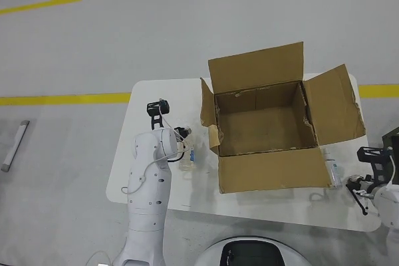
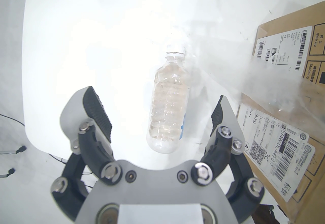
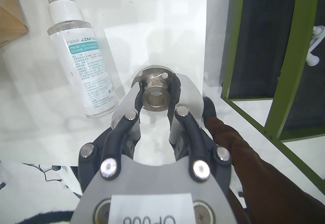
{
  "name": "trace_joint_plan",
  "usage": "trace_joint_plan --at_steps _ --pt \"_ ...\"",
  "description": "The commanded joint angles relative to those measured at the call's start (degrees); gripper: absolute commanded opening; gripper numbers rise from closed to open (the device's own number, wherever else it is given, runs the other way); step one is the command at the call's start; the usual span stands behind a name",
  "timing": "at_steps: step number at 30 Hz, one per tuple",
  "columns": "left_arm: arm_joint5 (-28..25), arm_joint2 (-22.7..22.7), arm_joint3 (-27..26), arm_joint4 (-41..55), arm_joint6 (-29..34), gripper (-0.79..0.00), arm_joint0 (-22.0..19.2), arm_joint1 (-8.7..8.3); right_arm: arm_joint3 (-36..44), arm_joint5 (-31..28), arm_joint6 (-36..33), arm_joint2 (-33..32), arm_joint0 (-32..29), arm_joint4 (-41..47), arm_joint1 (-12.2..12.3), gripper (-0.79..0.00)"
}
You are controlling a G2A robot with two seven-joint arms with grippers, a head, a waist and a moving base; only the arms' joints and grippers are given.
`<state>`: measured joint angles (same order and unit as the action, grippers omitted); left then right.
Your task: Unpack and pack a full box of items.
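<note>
While the box [image 1: 266, 130] shows bare floor, left jaws gape over a bottle [image 2: 168, 105], right jaws clamp a metal bushing [image 3: 155, 95].

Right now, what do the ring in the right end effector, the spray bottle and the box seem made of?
Ring: probably metal, dull silvery sheen with highlights. Spray bottle: likely clear plastic, see-through body, white cap, paper-like label. Box: corrugated cardboard, matte brown, torn flap edges.
</note>
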<state>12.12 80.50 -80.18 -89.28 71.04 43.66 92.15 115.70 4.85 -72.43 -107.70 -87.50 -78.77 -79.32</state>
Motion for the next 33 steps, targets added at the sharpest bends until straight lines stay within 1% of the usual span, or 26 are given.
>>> trace_joint_plan --at_steps 1,2,5,6,7,8,9,12,13,15,17,20,21,23,26,28,33 --pt "0.0 0.0 0.0 0.0 0.0 0.000 0.0 0.00 0.0 -0.1 -0.1 0.0 -0.1 0.0 0.1 -0.348" --pt "0.0 0.0 0.0 0.0 0.0 0.000 0.0 0.00 0.1 -0.2 -0.1 -0.2 -0.1 0.0 0.1 -0.332" --pt "0.0 0.0 0.0 0.0 0.0 0.000 0.0 0.00 1.7 -0.1 0.5 -1.0 -0.7 1.3 0.2 -0.095" --pt "0.0 0.0 0.0 0.0 0.0 0.000 0.0 0.00 2.5 0.0 0.8 -1.6 -1.2 2.6 0.2 -0.065" --pt "0.0 0.0 0.0 0.0 0.0 0.000 0.0 0.00 4.0 0.3 1.4 -2.4 -1.8 3.8 0.2 -0.074" --pt "0.0 0.0 0.0 0.0 0.0 0.000 0.0 0.00 6.0 0.8 2.6 -3.5 -2.5 5.5 0.2 -0.157" --pt "0.0 0.0 0.0 0.0 0.0 0.000 0.0 0.00 8.4 1.1 3.9 -4.6 -3.6 7.9 0.1 -0.314" --pt "0.0 0.0 0.0 0.0 0.0 0.000 0.0 0.00 16.9 2.3 9.0 -9.3 -8.0 14.0 -0.2 -0.594" --pt "0.0 0.0 0.0 0.0 0.0 0.000 0.0 0.00 18.9 2.4 10.9 -10.6 -9.7 15.5 -0.4 -0.785" --pt "0.0 0.0 0.0 0.0 0.0 0.000 0.0 0.00 18.9 -0.1 17.4 -13.1 -10.8 20.0 -0.5 -0.785" --pt "0.0 0.0 0.0 0.0 0.0 0.000 0.0 0.00 18.9 -4.1 23.0 -15.7 -11.5 23.4 -0.5 -0.785" --pt "0.0 0.0 0.0 0.0 0.0 0.000 0.0 0.00 18.9 -10.1 29.1 -18.3 -11.5 27.4 -0.2 -0.785" --pt "0.0 0.0 0.0 0.0 0.0 0.000 0.0 0.00 18.9 -11.8 30.2 -18.7 -11.4 28.3 -0.1 -0.785" --pt "0.0 0.0 0.0 0.0 0.0 0.000 0.0 0.00 18.9 -14.6 31.1 -18.7 -10.1 29.4 0.3 -0.785" --pt "0.0 0.0 0.0 0.0 0.0 0.000 0.0 0.00 18.9 -16.7 31.4 -16.7 -6.8 27.5 1.0 -0.785" --pt "0.0 0.0 0.0 0.0 0.0 0.000 0.0 0.00 18.9 -15.6 30.5 -14.2 -4.3 24.4 1.4 -0.785" --pt "0.0 0.0 0.0 0.0 0.0 0.000 0.0 0.00 18.9 -15.3 30.0 -13.6 -4.1 23.9 1.4 -0.785"
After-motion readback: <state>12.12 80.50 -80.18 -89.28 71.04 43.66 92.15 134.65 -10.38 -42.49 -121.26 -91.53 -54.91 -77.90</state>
